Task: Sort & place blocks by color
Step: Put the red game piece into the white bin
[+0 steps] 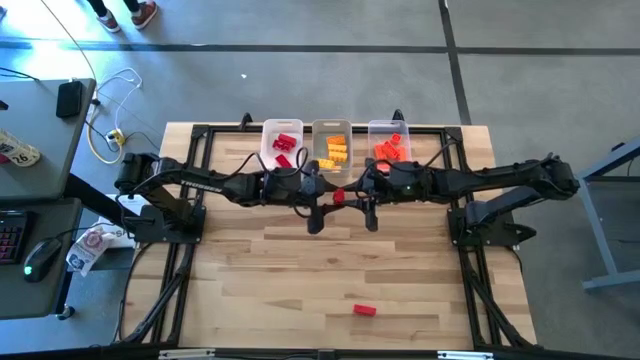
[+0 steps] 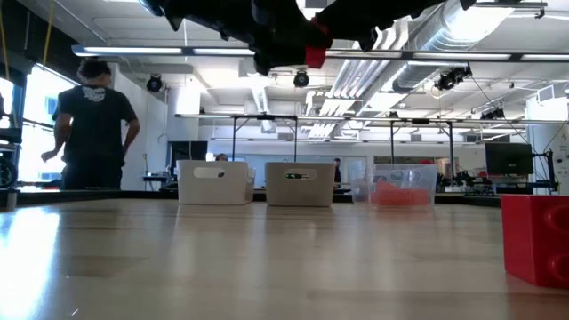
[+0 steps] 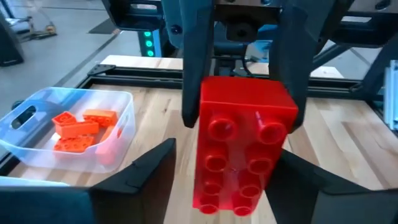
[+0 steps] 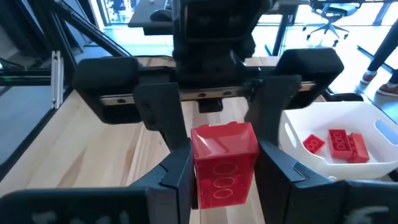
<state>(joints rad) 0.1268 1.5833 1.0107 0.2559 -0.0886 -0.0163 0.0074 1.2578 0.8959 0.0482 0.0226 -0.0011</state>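
A red block (image 1: 340,197) hangs in the air over the table's middle, between my two grippers, which meet tip to tip. My right gripper (image 4: 224,168) is shut on it. My left gripper (image 3: 227,152) is open, its fingers standing on either side of the block's other end; wood shows between one finger (image 3: 155,168) and the block. The low view shows the block (image 2: 315,56) high above the table. Another red block (image 1: 364,310) lies flat near the table's near edge. Red, yellow-orange and orange-red blocks lie in three bins at the far edge. My right gripper pinches the red block between its two fingers (image 4: 177,171), on two opposite side faces (image 4: 199,163). It comes in level from the table's right. The block is lifted clear of the table and points toward my left gripper.
Three bins stand in a row at the far edge: the left one (image 1: 270,150) holds red blocks, the middle one (image 1: 319,150) yellow-orange, the right one (image 1: 374,135) orange-red. Wood, bare but for one red block, lies between the arms and the near edge. A person (image 2: 93,124) stands beyond the table.
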